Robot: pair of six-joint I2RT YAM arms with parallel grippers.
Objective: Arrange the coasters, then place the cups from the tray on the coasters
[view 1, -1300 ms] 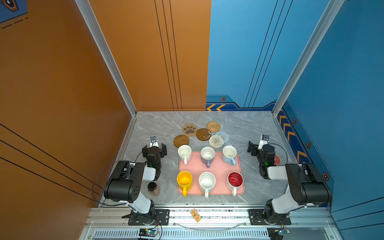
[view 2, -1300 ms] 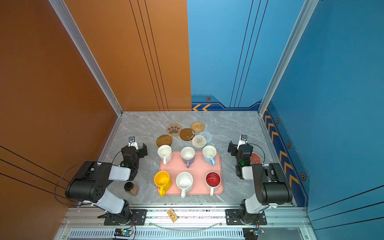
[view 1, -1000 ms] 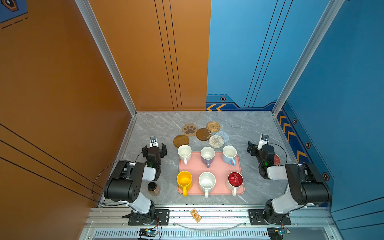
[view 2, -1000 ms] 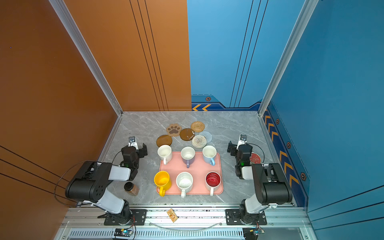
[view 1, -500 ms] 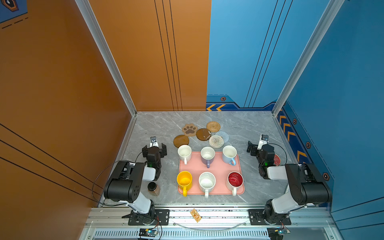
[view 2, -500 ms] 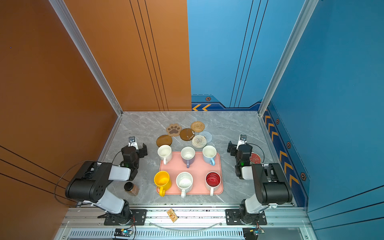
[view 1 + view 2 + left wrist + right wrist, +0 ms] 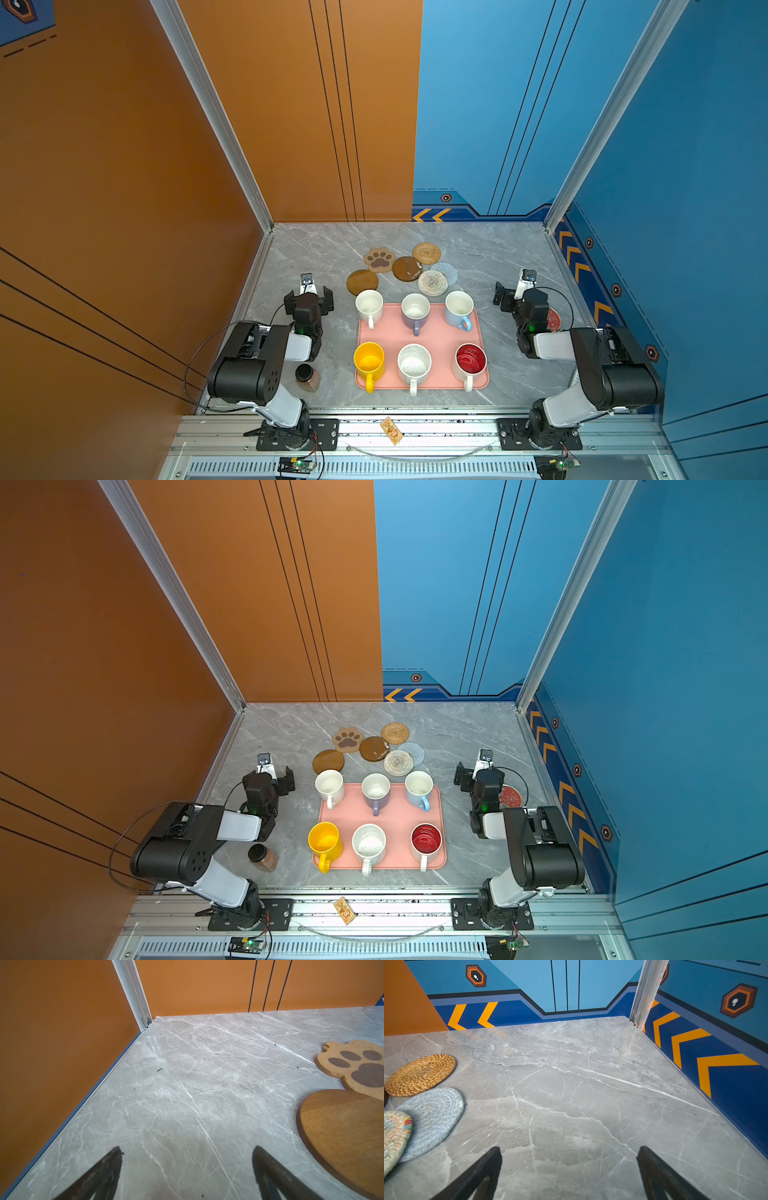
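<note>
Nothing has shifted since the earlier frames: both arms idle, coasters unsorted, all six cups on the pink tray (image 7: 436,332).

Left gripper (image 7: 309,297) and right gripper (image 7: 570,1164) hang with jaws spread wide and empty, low over bare marble tabletop (image 7: 187,1084) on either side of the tray. The coasters sit bunched just beyond it. The cream woven round (image 7: 432,282) overlaps the pale blue-grey round (image 7: 449,271), and the paw-shaped coaster (image 7: 379,259) touches a brown disc (image 7: 406,268). Spreading them probably goes best from the outside in. The left arm could take the nearer brown disc (image 7: 362,282). The right could lift the cream round off first, pinching at an edge, and leave gaps wide enough for mug handles.
</note>
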